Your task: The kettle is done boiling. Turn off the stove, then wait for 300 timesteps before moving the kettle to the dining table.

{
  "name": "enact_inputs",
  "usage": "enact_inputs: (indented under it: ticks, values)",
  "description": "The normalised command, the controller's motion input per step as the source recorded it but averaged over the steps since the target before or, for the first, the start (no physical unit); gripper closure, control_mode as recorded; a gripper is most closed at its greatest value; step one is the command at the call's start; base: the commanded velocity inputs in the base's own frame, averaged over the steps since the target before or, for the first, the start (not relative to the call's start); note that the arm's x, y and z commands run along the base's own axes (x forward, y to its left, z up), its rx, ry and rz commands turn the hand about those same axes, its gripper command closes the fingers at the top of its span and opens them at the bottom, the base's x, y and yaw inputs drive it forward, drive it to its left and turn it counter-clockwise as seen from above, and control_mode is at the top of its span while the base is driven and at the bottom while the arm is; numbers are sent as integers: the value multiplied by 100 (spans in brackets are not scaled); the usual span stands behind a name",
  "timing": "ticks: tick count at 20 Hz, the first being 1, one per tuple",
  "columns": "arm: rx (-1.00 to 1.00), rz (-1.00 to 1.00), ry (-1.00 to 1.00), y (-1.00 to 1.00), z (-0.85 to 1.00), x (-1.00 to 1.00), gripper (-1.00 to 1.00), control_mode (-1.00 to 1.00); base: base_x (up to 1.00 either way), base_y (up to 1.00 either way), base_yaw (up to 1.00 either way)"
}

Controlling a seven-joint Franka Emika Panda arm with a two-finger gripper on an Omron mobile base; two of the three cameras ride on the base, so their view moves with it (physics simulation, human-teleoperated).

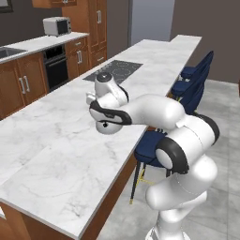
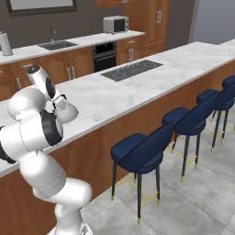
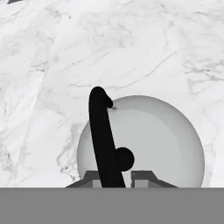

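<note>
The gripper (image 3: 117, 178) pinches the kettle (image 3: 148, 135) by its thin arched handle (image 3: 101, 131) over the dining table (image 3: 65, 52) — the dome could swing or slip free.

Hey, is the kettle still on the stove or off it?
Off it. The kettle sits over bare marble of the dining table, while the stove lies farther along.

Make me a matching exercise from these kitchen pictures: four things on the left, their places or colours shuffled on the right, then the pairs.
1. kettle
2. stove
3. microwave
4. stools

A. dark blue seats
B. on the back counter, next to the tall wooden cabinet
C. under the gripper, over white marble
D. flat dark panel set into the long marble top

Pairs: 1-C, 2-D, 3-B, 4-A
</note>
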Motion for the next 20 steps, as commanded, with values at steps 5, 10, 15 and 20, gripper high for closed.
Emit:
enact_inputs:
  ticks: [5, 10, 15, 20]
  values:
    - [10, 1, 0, 0, -16, 10, 100, -100, 0, 0, 0]
    - [4, 1, 0, 0, -21, 2, -100, -100, 0, 0, 0]
    - [0, 0, 3, 2, -4, 2, -100, -100, 0, 0, 0]
    - [1, 0, 0, -3, 0, -1, -100, -100, 0, 0, 0]
